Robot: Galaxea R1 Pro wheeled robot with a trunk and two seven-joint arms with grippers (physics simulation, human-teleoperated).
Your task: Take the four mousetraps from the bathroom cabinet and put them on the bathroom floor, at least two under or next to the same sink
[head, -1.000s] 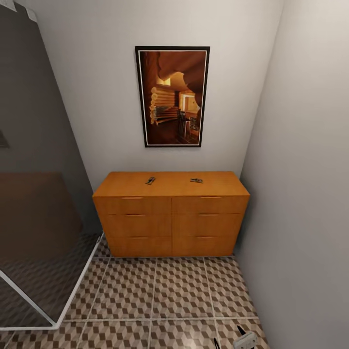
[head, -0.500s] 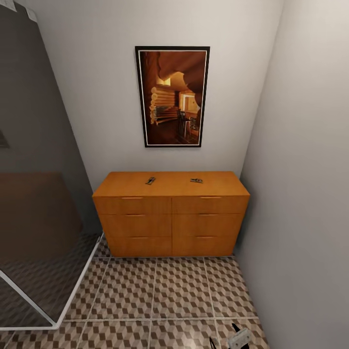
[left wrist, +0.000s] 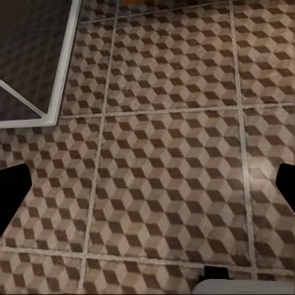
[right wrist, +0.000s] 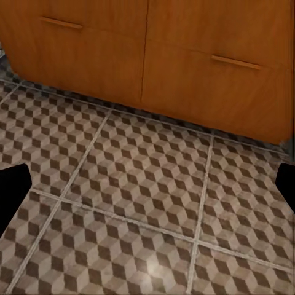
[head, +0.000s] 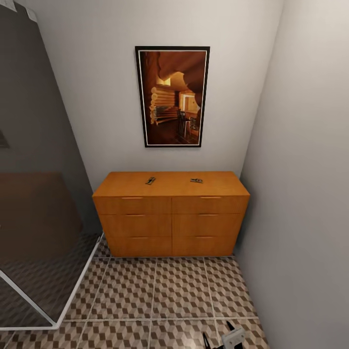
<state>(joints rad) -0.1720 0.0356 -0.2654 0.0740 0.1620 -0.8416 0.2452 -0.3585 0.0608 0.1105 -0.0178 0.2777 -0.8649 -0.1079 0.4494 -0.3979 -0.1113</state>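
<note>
The orange-brown cabinet (head: pixel 170 220) stands against the far wall, drawers closed. On its flat top lie two small mousetraps, one left of centre (head: pixel 150 180) and one right of centre (head: pixel 196 180). The cube-patterned bathroom floor (head: pixel 160 295) stretches from the cabinet toward me. My right gripper (head: pixel 220 338) pokes in at the bottom edge of the head view, low over the tiles and well short of the cabinet. In the right wrist view its fingers (right wrist: pixel 13 193) are spread wide, facing the lower drawers (right wrist: pixel 215 74). The left gripper (left wrist: pixel 147 190) is open over bare tiles (left wrist: pixel 166 153).
A glass shower screen with a white frame (head: pixel 72 295) closes off the left side. A plain wall (head: pixel 310 194) runs close along the right. A framed picture (head: pixel 172 96) hangs above the cabinet. Open tiles lie between me and the cabinet.
My right gripper has slid a little to the left along the bottom of the head view. The cabinet and mousetraps have not moved.
</note>
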